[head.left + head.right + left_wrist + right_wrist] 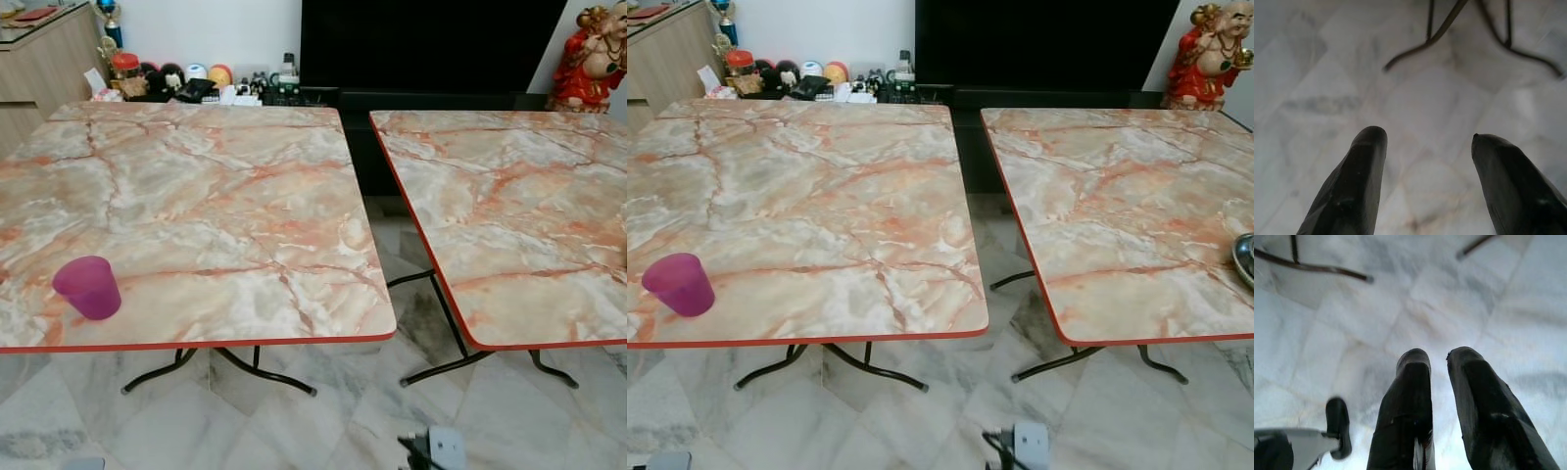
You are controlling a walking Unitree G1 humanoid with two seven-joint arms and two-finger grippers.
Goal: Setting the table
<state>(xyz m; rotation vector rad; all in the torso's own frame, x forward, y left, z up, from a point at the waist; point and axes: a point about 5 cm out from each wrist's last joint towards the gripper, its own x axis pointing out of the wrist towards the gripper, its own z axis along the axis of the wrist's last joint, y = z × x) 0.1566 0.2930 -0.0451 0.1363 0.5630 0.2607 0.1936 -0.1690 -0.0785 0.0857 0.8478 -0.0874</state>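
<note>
**Q:** Left pincer and right pincer: what state, and where?

**A:** Both hang over the marble floor, pinching nothing. The left one's fingers are spread wide, with bare tile between them. The right one's fingers are nearly pressed together, a thin slit remaining. Beside the right pincer sits a pale grey robot part with a black end, blurred and cut off by the frame.

**Q:** Where is the task's thing?

**A:** A purple cup stands upright on the left desk, near that desk's red front edge and well toward its left side. The remaining top is bare.

**Q:** What is cut off?

**A:** On the right desk, a metal dish is clipped by the frame; its kind cannot be told.

**Q:** Open room?

**A:** A floor aisle separates the two desks, narrowing away from the cup. Black legs splay beneath.
</note>
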